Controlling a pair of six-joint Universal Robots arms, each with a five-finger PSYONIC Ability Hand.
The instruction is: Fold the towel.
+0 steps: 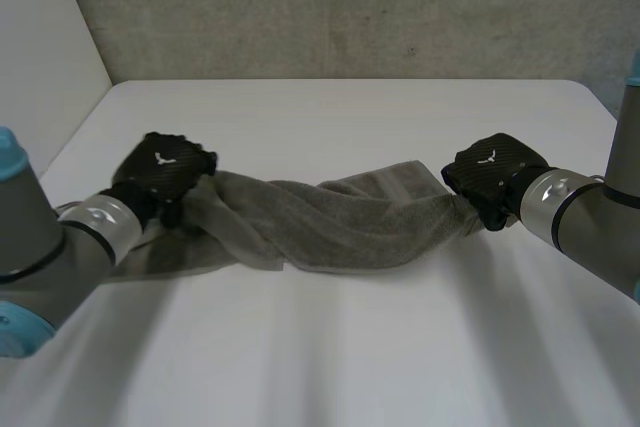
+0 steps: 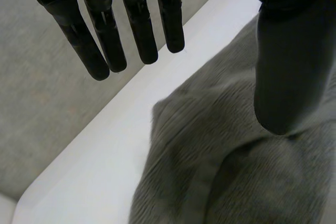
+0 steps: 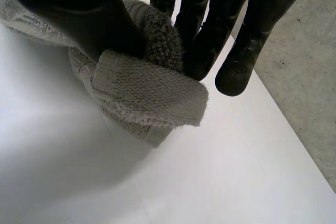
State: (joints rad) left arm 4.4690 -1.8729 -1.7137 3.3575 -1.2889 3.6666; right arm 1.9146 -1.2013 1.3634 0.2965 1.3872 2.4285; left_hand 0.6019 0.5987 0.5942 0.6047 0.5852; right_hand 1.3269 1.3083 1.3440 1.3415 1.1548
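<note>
A grey towel (image 1: 330,222) lies bunched and twisted in a long strip across the middle of the white table (image 1: 350,357). My left hand (image 1: 165,172) is at its left end. In the left wrist view that hand's fingers (image 2: 105,40) are straight and spread away from the thumb (image 2: 289,66), and the towel (image 2: 220,171) lies loose beneath the palm. My right hand (image 1: 492,172) is at the towel's right end. There the thumb and fingers (image 3: 210,24) pinch a folded corner of the towel (image 3: 147,98) well above the table.
A grey concrete wall (image 1: 340,7) stands behind the table's far edge, and a white panel (image 1: 40,57) closes off the left side. Bare tabletop stretches in front of the towel and behind it.
</note>
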